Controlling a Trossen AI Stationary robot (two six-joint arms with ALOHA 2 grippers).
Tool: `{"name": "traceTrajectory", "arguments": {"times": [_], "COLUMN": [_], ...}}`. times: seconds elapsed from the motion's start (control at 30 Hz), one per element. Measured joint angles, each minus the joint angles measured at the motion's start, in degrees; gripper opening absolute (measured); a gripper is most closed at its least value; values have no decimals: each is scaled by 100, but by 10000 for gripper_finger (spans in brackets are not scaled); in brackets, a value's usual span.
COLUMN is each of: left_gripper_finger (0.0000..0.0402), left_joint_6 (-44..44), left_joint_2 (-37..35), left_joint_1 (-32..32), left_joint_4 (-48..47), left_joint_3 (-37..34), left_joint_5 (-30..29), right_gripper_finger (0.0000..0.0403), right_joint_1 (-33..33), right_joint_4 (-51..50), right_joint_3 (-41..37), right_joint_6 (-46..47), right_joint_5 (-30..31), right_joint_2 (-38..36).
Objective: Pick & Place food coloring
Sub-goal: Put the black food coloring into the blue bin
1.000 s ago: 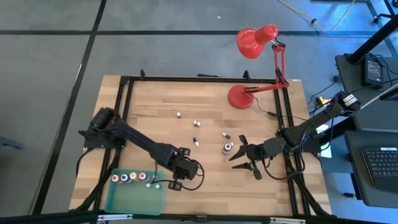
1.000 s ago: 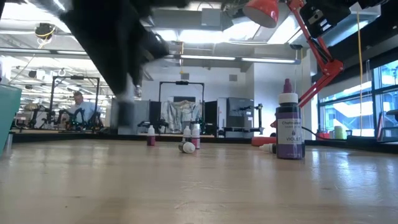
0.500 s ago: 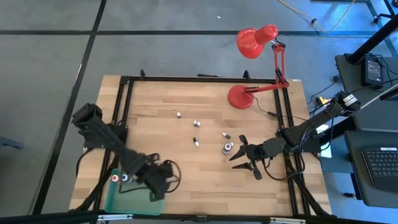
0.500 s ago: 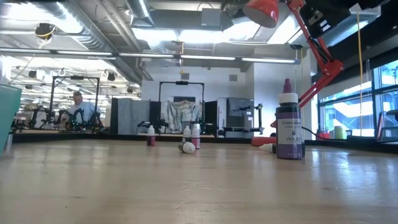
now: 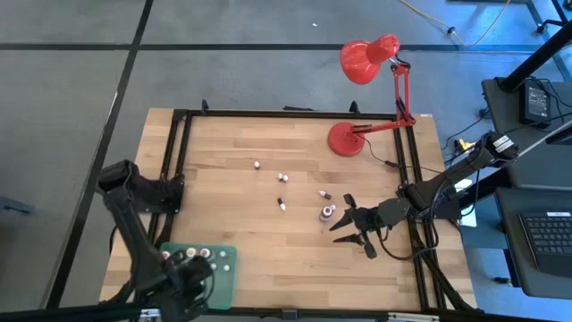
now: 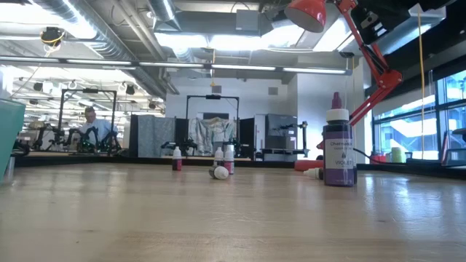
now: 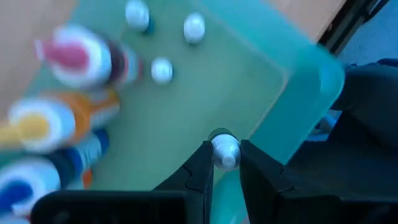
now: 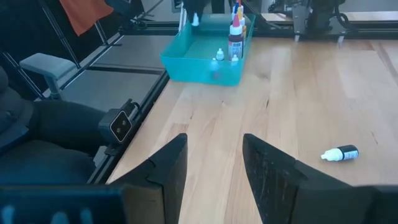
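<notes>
Two dark, jointed arms trailing black cables; each pincer has two matte black, blocky fingers.

Left fingers (clamped) now over tray

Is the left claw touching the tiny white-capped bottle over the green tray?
Touching: the left wrist view shows the left claw pinching the tiny white-capped bottle above the translucent green tray.
</notes>
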Motion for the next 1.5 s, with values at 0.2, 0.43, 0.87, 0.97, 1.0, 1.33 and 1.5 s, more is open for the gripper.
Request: {"name": "traceTrajectory", "arguments": {"times": [0.2,0.43,0.87,0.97,1.0,1.33,1.5], "left_gripper_finger": [57,57,70,79,81,84,93], "left_joint_6": [-1151,-2288,-2720,-2720,-2718,-2519,-2518], "left_joint_2": [284,721,1192,1194,1194,1194,1194], "left_joint_1": [-536,-896,-911,-910,-910,-910,-910], "left_joint_4": [-2,2,4,6,4,6,4], "left_joint_3": [0,0,0,0,0,0,0], "left_joint_5": [181,415,285,275,260,245,175], "right_gripper_finger": [157,157,157,157,157,157,157], "right_joint_1": [1,0,0,1,-1,-2,-1], "right_joint_4": [199,214,216,216,214,214,214], "right_joint_3": [0,0,0,0,0,0,0], "right_joint_6": [-18,-4,-202,-196,-196,-196,-176], "right_joint_5": [4,7,7,7,7,6,4], "right_joint_2": [-1,-2,-2,-2,-2,-2,-2]}}
